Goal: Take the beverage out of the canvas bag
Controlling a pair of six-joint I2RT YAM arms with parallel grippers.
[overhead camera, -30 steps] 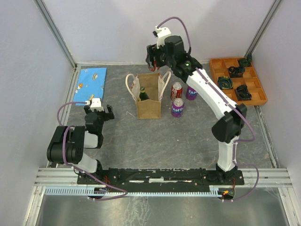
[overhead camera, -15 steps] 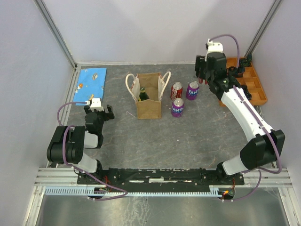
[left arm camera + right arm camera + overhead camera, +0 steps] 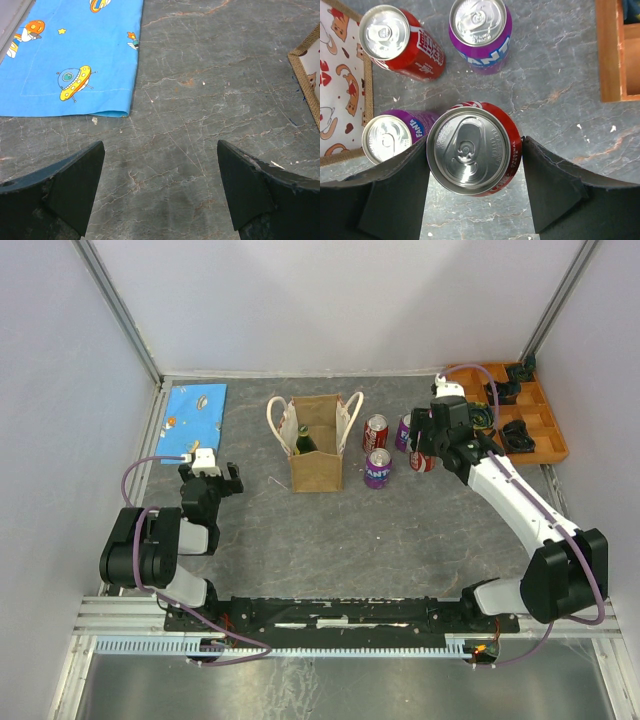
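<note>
your right gripper (image 3: 472,152) is clamped on the red can (image 3: 470,167), centre of the wrist view, right of the canvas bag (image 3: 318,465); your left gripper (image 3: 160,160) gapes. lowering carelessly could topple the purple can (image 3: 390,139) just beside.

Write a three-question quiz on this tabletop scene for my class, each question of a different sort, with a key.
1. True or false: the right fingers hold nothing.
2. Multiple choice: what shows inside the canvas bag in the top view? A) a dark bottle B) a purple can C) a blue cloth
3. Fill in: in the right wrist view, ___ loose cans stand outside the fingers.

Key
1. False: they are closed on a red can.
2. A
3. three (one red, two purple)
</note>
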